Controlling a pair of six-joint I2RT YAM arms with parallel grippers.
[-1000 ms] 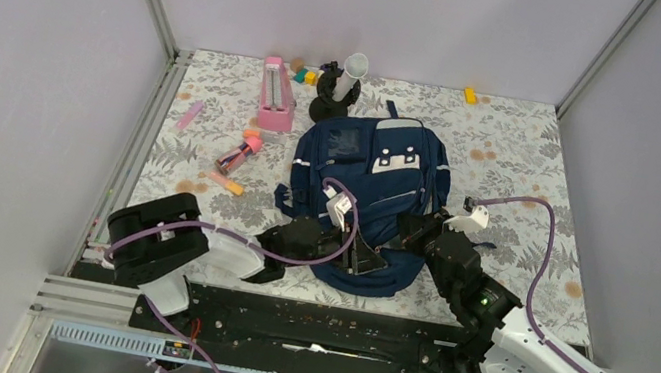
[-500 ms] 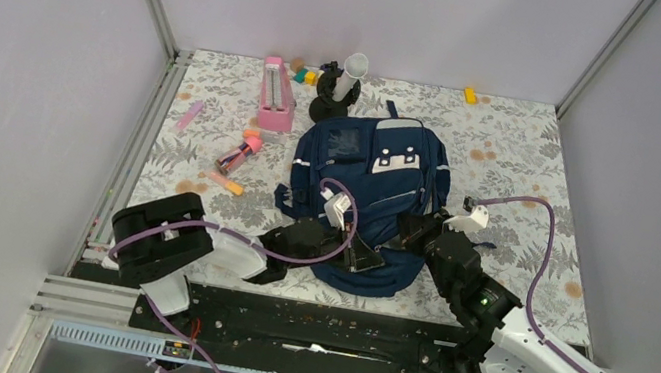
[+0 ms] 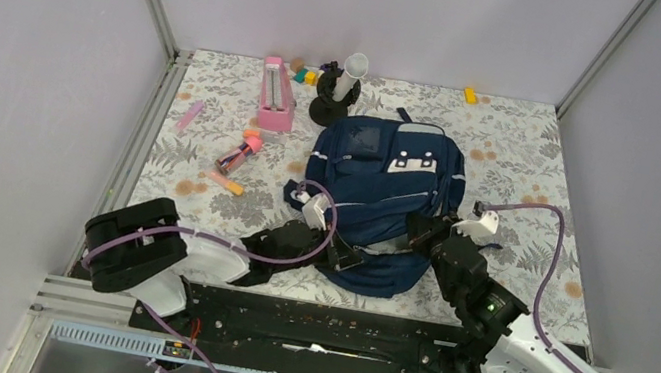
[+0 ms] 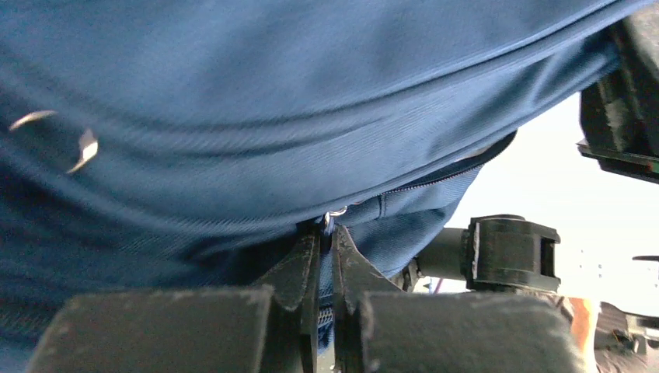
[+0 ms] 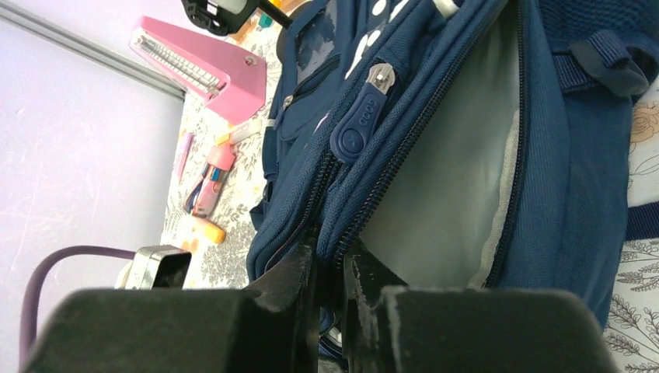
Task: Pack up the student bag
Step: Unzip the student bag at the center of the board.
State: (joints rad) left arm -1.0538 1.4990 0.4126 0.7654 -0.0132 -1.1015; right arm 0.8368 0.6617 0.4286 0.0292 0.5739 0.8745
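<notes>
**Shifted right: student bag pinched along its near edge**

Since a second ago the bag has swung rightward and my left gripper has snapped closed. From overhead, navy cloth hides my fingertips. The left wrist view shows them clamped on the zip's pull tab. My right gripper nips the opening's edge, exposing the grey lining. The bag lies mid-table just beyond both grips. A pink stapler and a black stand sit behind it.

bench: floral cover
back left: pink stapler, black stand, white tube
back right: yellow block
left: pink pen
</notes>
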